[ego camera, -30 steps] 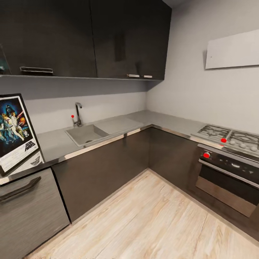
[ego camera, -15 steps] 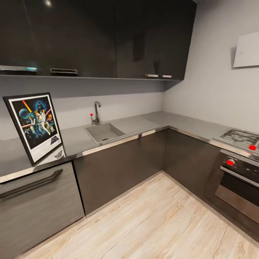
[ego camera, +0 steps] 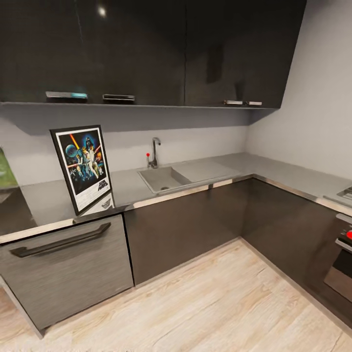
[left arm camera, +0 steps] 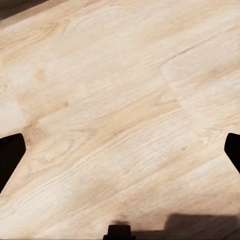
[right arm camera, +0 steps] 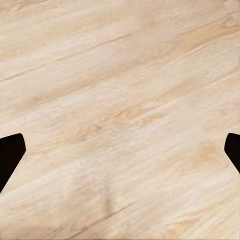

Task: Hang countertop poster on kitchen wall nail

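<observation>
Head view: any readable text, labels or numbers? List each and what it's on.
"STAR WARS": the slanted title logo low on the artwork of the poster leaning on the kitchen countertop; blurred, legible mostly by its shape.
Credit lines in the poster's white bottom border: too small to read.
Oven with its red knob, tap, upper cabinets: no readable markings.
Wrist views: wooden floor, no text.

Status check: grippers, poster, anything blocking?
Both grippers open, empty, over wood floor. Poster upright on countertop, leaning back. Nothing blocking it.
</observation>
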Robot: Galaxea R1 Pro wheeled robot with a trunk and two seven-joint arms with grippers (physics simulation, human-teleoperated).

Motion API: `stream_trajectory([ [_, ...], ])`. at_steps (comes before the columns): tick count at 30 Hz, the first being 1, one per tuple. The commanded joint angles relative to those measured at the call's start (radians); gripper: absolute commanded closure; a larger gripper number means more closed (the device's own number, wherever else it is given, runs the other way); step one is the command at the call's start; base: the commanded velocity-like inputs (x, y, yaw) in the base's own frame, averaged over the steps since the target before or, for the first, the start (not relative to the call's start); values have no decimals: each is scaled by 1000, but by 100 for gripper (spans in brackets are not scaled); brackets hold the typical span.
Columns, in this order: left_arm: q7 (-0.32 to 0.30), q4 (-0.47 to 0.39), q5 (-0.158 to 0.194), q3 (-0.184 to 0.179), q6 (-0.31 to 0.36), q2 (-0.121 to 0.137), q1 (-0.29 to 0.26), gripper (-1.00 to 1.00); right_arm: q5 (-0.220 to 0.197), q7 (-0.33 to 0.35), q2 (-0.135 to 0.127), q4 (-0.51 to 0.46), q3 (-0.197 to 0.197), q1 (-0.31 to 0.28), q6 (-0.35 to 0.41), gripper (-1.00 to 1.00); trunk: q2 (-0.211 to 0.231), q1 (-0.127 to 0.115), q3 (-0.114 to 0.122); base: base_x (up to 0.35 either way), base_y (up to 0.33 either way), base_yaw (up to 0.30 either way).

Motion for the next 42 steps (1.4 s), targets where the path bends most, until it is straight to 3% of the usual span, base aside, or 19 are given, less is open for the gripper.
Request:
stream_trajectory([
  [1,0,-1,-1,1,-2,0,0,-100,1,0,0,1,1,-1,-3,-100,0,0,-1,0,0,288],
  [24,0,1,0,1,-2,0,0,-100,1,0,-1,27,1,-1,-3,-100,0,0,-1,0,0,285],
  [42,-1,1,0,1,-2,0,0,-100,40,1,-3,49,0,-1,-4,-100,0,0,-4,215,119,58],
])
